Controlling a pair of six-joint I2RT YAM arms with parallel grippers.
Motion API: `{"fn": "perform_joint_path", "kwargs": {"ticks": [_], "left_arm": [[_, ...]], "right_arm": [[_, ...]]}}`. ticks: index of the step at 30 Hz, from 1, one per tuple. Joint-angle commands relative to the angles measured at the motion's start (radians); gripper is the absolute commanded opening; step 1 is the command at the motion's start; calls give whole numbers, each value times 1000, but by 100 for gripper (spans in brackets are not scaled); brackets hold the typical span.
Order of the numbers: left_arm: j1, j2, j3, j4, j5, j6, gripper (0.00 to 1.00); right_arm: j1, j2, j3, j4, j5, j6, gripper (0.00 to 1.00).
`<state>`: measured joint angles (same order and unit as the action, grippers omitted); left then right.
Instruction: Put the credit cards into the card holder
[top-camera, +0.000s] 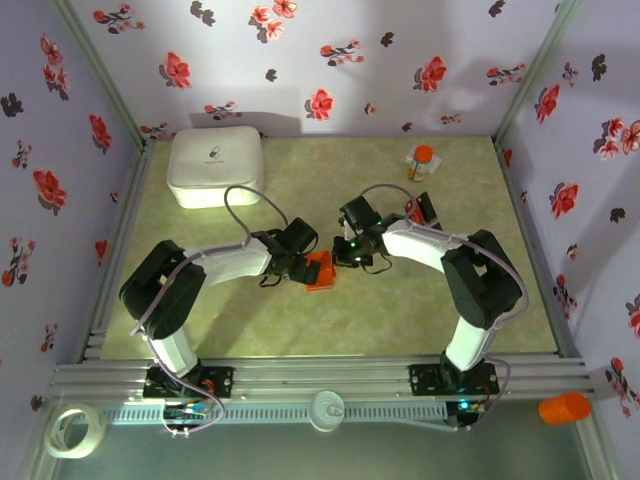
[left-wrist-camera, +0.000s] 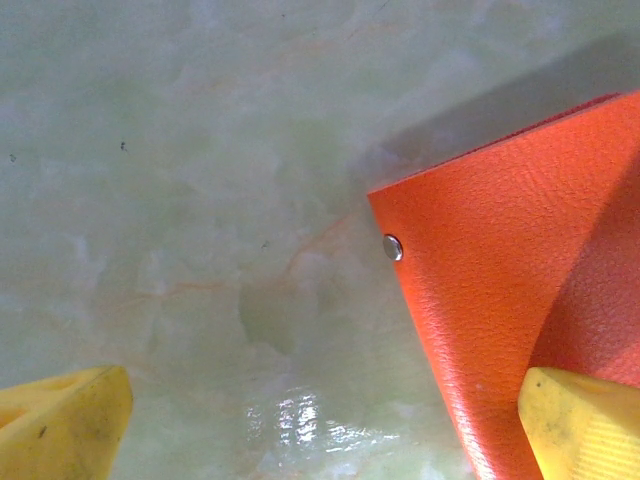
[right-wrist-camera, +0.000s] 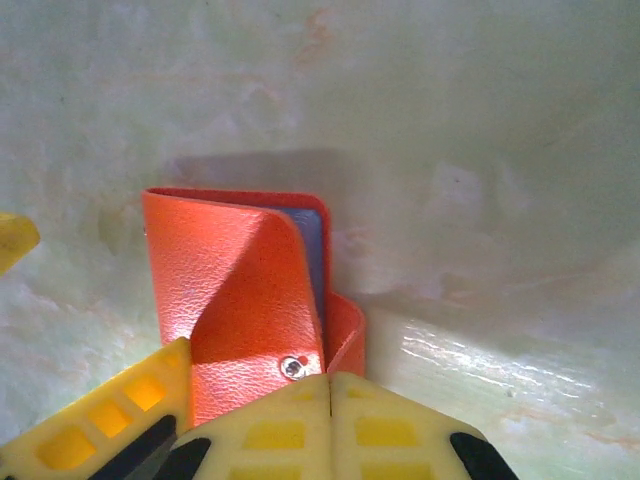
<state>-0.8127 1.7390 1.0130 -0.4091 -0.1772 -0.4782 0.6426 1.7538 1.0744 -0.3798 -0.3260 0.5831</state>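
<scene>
One of the credit cards (top-camera: 416, 210) is seen pocketed; the card holder (right-wrist-camera: 230, 290), mid-table, is pinched at its flap by the right gripper (right-wrist-camera: 328, 388), the left gripper (left-wrist-camera: 325, 430) being splayed over its edge.

Left fingers (left-wrist-camera: 62, 422) gape wide apart; right fingers (right-wrist-camera: 280, 432) are pressed together.

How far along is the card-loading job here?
Done: a blue-grey card seen inside the orange-red folding card holder. In hand: the right pincer pinches its snap flap; the left pincer stands open alongside. Remaining: loading all the thin red and black cards.
</scene>
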Motion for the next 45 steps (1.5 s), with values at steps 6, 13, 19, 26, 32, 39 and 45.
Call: {"fn": "perform_joint_path", "kwargs": {"ticks": [6, 13, 19, 26, 32, 39, 45], "left_arm": [[-6, 45, -7, -93, -43, 36, 100], [-7, 43, -8, -92, -42, 36, 100], [-8, 44, -8, -90, -42, 36, 100], [-8, 43, -7, -89, -42, 36, 100], [-8, 45, -5, -92, -42, 38, 100], [-8, 45, -3, -94, -42, 35, 100], [-8, 48, 7, -98, -41, 37, 100]], "right_arm": [[46, 61, 66, 0, -31, 1, 0], [55, 87, 65, 3, -18, 1, 0], [56, 93, 47, 8, -9, 1, 0], [55, 70, -2, 25, -9, 7, 0], [55, 53, -34, 34, -3, 11, 0], [57, 52, -52, 39, 0, 6, 0], [67, 37, -90, 18, 32, -21, 0]]}}
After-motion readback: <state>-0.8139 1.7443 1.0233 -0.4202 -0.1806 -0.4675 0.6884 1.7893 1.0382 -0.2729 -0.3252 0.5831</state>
